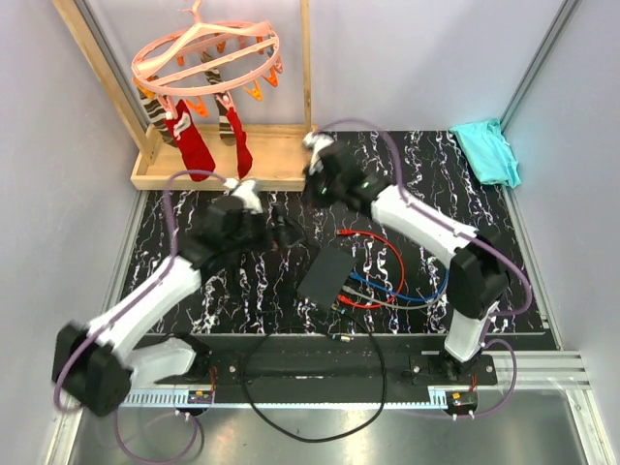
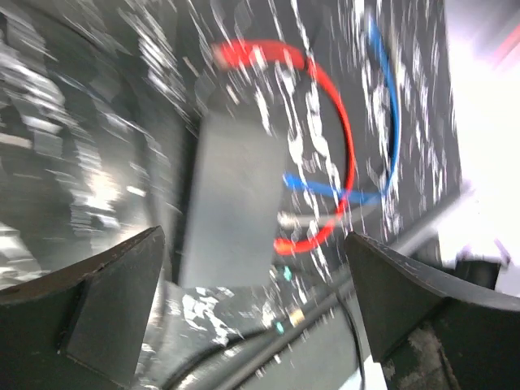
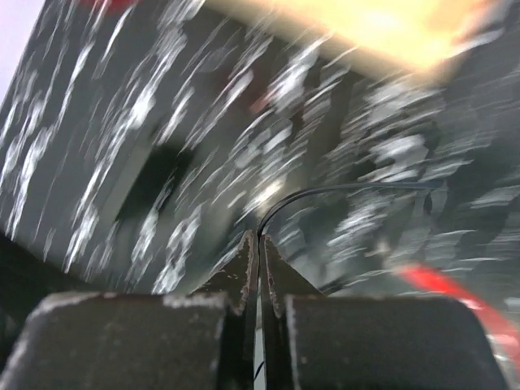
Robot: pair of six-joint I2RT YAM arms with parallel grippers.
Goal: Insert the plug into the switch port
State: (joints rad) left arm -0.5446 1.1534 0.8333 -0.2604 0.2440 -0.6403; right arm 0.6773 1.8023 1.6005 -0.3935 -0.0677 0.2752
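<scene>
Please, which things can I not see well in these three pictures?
- Port on the box: too small in the top view, lost in motion blur in the left wrist view.
- Plug: in the top view the ends of the cables are too small to tell apart.
- Right claw: shut, but blur in the right wrist view hides whether it pinches the thin wire.
</scene>
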